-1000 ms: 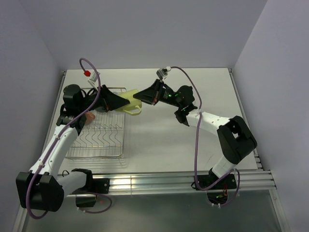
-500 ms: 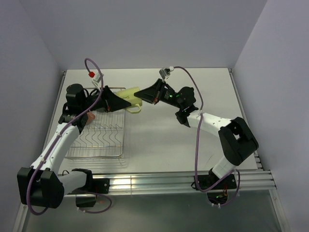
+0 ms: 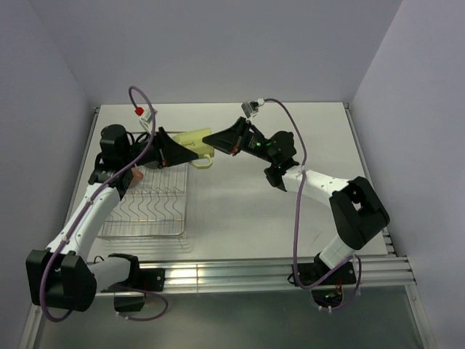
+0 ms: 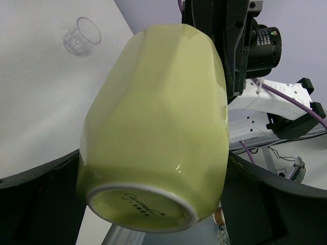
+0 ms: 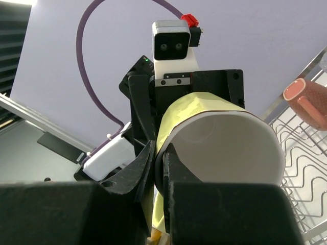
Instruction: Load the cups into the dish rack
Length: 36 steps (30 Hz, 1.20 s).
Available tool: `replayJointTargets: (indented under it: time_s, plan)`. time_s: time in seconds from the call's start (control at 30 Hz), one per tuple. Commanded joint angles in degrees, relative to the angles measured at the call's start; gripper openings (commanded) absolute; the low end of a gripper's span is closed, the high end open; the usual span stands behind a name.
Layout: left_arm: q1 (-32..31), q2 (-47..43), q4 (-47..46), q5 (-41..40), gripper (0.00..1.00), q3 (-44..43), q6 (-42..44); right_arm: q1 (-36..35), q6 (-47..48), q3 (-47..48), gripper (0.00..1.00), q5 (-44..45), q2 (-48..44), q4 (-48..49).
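Now: both tools meet on one cup in the air, at what looks like a hand-over.
Right tool: clamped on the rim of the pale yellow-green cup, one finger inside the wall and one outside.
Left tool: its jaws stand wide apart on either side of the cup's base; I cannot tell whether they touch it.
Cup: lying on its side between the two tools, its mouth towards the right tool.
Dish rack: below and just behind the left tool; the wires in view carry almost nothing.
Orange mug: beside the left tool's wrist and apparently resting on the rack; likely not the only cup loaded.
Clear tumbler: on the bench, well beyond the left tool, not yet loaded.
Other cups: another clear glass, partly visible at the rack by the orange mug.
Progress: early, judging by the rack; the held cup and the tumbler are among those left.
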<state>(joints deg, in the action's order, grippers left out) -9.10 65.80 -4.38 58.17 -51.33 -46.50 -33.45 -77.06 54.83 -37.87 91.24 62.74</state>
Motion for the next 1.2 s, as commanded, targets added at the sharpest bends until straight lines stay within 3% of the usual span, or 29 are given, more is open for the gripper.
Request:
replayJointTargets:
  time_s: [0.0,0.33,0.6,0.7,0.73,0.83,0.87,0.97,1.0,1.17]
  plan:
    - [0.0,-0.8,-1.9,-0.2,0.99,-3.7,-1.4,0.1,-0.9,0.9,0.00,1.5,-3.2,9.5]
    - [0.8,-0.5,-5.0,-1.0,0.99,-4.4,-4.3,0.1,-1.7,-0.2,0.00,1.2,-3.0,10.8]
    - [1.5,-1.4,-5.1,-2.3,0.89,-3.6,-4.5,0.1,-1.6,-0.5,0.00,1.0,-2.9,11.0]
    - [1.6,-1.4,-5.8,-2.0,0.74,-3.4,-5.2,0.1,-1.9,-0.8,0.00,1.0,-2.7,11.4]
    - [1.6,-1.3,-6.6,-1.7,0.61,-3.4,-5.4,0.1,-1.9,-0.9,0.00,1.0,-2.7,11.4]
    - [1.6,-1.3,-6.9,-1.7,0.39,-3.7,-5.7,0.1,-1.8,-1.0,0.00,0.9,-2.7,11.4]
    - [1.6,-1.3,-7.0,-1.5,0.25,-3.9,-5.7,0.1,-1.8,-1.0,0.00,0.8,-2.8,11.4]
    - [1.6,-1.5,-6.7,-1.4,0.00,-4.6,-5.8,0.1,-1.7,-1.2,0.00,0.8,-2.7,10.8]
    - [1.6,-1.6,-6.5,-1.6,0.00,-4.7,-5.5,0.1,-1.6,-1.3,0.02,0.8,-2.6,10.7]
    - [2.0,-2.2,-1.1,-3.4,0.00,-7.6,-2.4,0.2,1.3,-2.4,0.35,2.1,-4.4,6.4]
